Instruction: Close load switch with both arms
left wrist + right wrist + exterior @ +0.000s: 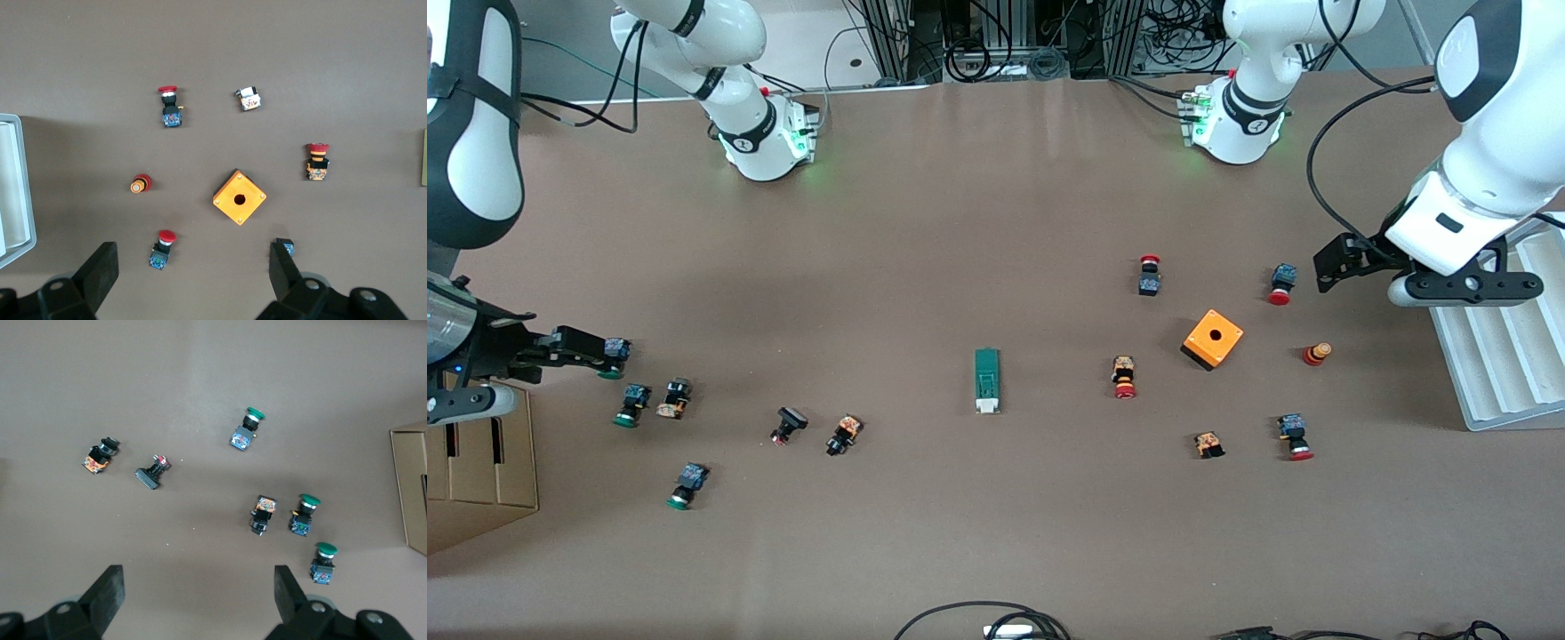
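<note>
While both arms wait at the table's ends:
Load switch [986, 380]: mid-table, untouched.
Left gripper [1327, 267]: fingers apart, empty.
Right gripper [609, 354]: fingers apart, empty.

the load switch [424, 157] shows in the left wrist view only as a thin strip cut by the picture's edge, well apart from the orange box [239, 198]; its white lever tab is out of that view. the white tray [15, 193] is cropped by the same view's edge, and the cardboard box [409, 487] by the right wrist view's. markings on the small push buttons near the orange box are too small to read.
</note>
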### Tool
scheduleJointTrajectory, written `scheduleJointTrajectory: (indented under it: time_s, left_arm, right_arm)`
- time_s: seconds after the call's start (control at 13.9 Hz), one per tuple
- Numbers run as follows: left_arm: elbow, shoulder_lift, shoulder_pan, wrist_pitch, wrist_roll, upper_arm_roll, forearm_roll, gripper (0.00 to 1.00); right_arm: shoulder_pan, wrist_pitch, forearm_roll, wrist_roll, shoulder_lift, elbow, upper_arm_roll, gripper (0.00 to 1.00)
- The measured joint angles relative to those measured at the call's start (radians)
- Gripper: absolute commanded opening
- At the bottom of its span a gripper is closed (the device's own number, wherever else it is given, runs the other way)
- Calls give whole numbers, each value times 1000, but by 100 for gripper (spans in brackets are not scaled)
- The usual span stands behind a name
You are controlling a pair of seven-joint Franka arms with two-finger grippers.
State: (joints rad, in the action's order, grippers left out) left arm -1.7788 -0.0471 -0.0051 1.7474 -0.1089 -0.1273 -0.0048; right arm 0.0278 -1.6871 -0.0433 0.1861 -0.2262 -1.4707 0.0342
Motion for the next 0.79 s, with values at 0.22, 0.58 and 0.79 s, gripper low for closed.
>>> scheduleJointTrajectory:
  time_s: [0.22, 0.58, 0.79]
  left_arm:
    - [0, 0, -2, -11, 0, 0, 0, 100]
    - [5, 0, -5, -18, 0, -7, 0, 100]
    - [6, 0, -5, -19, 0, -7, 0, 100]
  right_arm:
    - [-4, -1, 0, 8, 6, 1, -7, 100]
    - [-12, -6, 0, 9, 17, 1, -7, 100]
    - [-20, -15, 0, 9, 15, -1, -6, 100]
